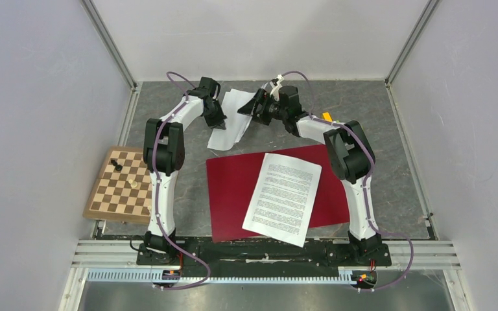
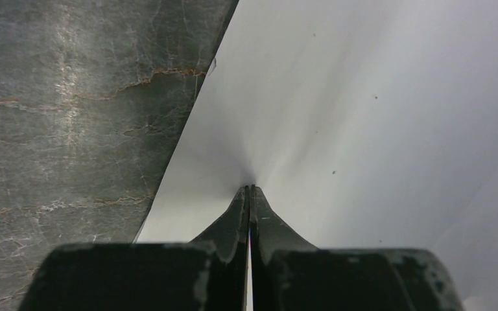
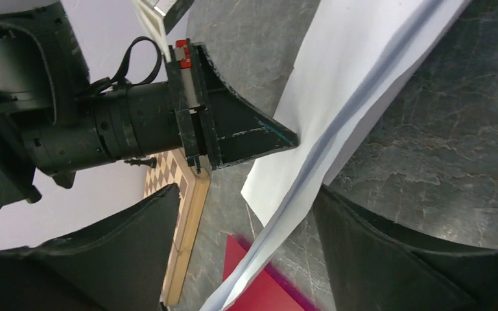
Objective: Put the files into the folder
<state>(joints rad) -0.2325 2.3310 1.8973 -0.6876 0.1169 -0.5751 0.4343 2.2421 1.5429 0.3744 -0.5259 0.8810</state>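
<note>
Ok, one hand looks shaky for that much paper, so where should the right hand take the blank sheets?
On the raised edge opposite the left hand, coming from the right. The left hand's shut fingertips press the blank sheets down on the table, and that edge runs between the right hand's open fingers, so closing there should catch paper cleanly.

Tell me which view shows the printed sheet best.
Top external: the whole printed sheet lies tilted on the red folder, overhanging its near edge. Neither wrist view shows it; they show the blank sheets instead.
</note>
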